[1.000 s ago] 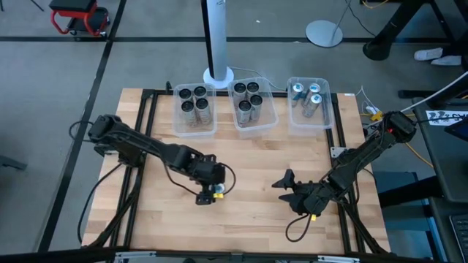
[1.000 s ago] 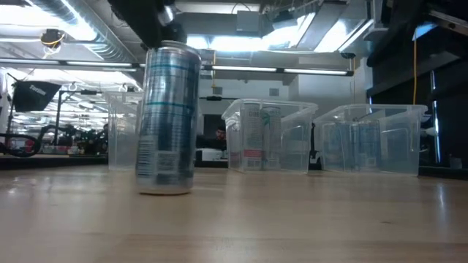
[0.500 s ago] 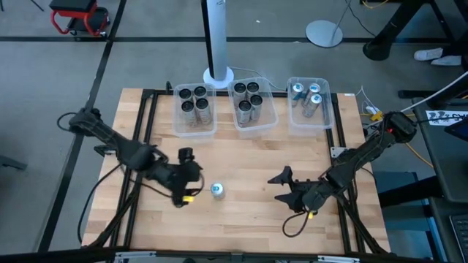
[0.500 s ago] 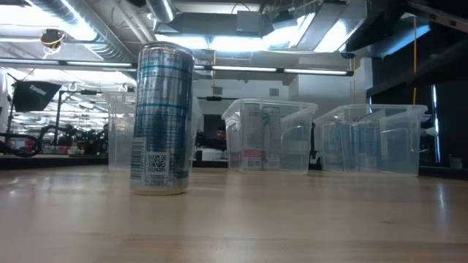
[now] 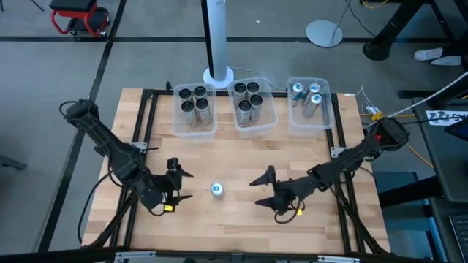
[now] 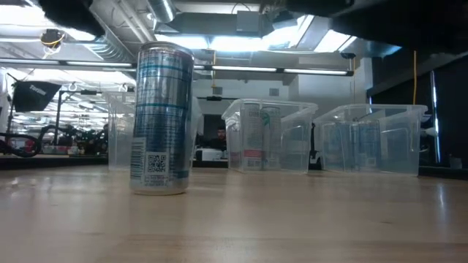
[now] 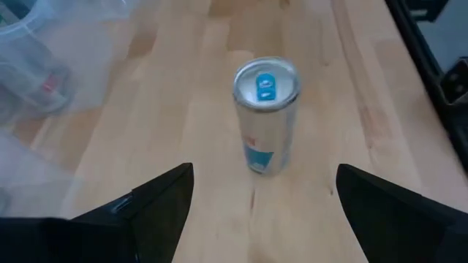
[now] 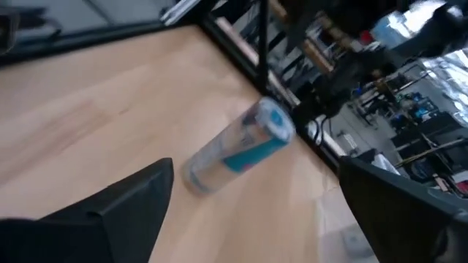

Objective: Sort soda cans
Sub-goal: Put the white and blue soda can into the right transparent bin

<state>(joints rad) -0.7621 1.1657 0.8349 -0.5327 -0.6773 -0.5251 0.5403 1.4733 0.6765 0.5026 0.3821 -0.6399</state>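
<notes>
One soda can with a pale blue top stands upright on its base on the wooden table; it also shows in the low view. My left gripper is open, to the left of the can and apart from it; in its wrist view the can stands ahead of the open gripper. My right gripper is open, to the right of the can, pointing at it; its wrist view shows the can beyond the open gripper. Other cans stand in bins at the far edge.
Three clear plastic bins line the table's far edge: the left bin and middle bin hold dark-topped cans, the right bin holds blue-topped cans. A white pole base stands behind them. Bare wood lies between bins and grippers.
My left gripper has let go of the can and drawn back toward the table's left edge. The can has settled upright on the table where it was set. My right gripper has moved toward the table's left, closer to the can, staying open.
</notes>
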